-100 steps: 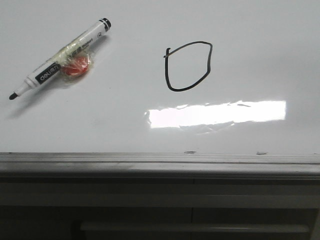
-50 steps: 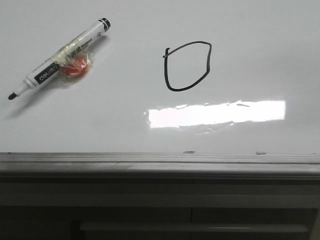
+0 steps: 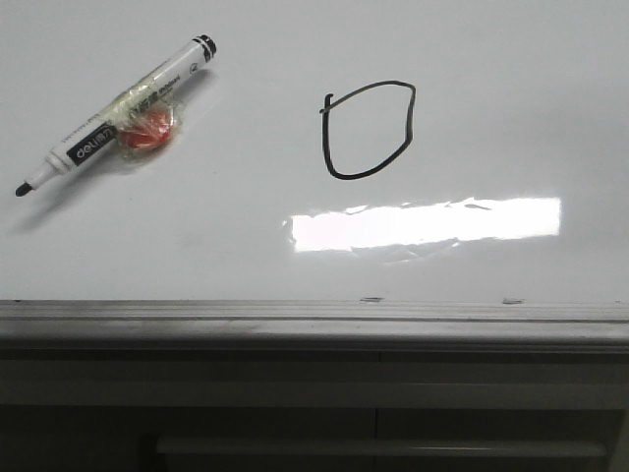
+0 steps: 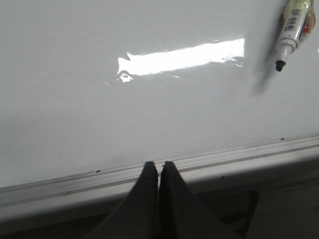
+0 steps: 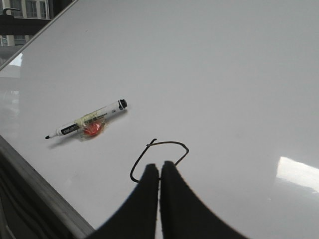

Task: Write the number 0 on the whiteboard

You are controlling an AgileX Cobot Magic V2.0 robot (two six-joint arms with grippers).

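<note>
Front view first: no arms show up here at all. The number 0 [image 3: 369, 130] is already drawn as a closed black loop on the whiteboard [image 3: 511, 59], and the marker [image 3: 118, 113] lies uncapped off to one side of it, well apart, with a red blob [image 3: 147, 133] taped to its barrel. To me the writing looks done, so the step in hand is basically staying clear and not smudging the ink.

Left wrist view: the left gripper [image 4: 158, 172] has its fingers pressed together, holding nothing, sitting out past the board's grey frame [image 4: 234, 152]. The marker tip is far ahead of the fingers and off to the side. I'd leave it parked there.

Right wrist view: the right gripper [image 5: 159, 172] is also pressed together and empty. The loop sits just beyond the fingertips, partly hidden behind them; I can't tell if they touch the board. Any pull-back should go up and away, not drag across the line.
</note>
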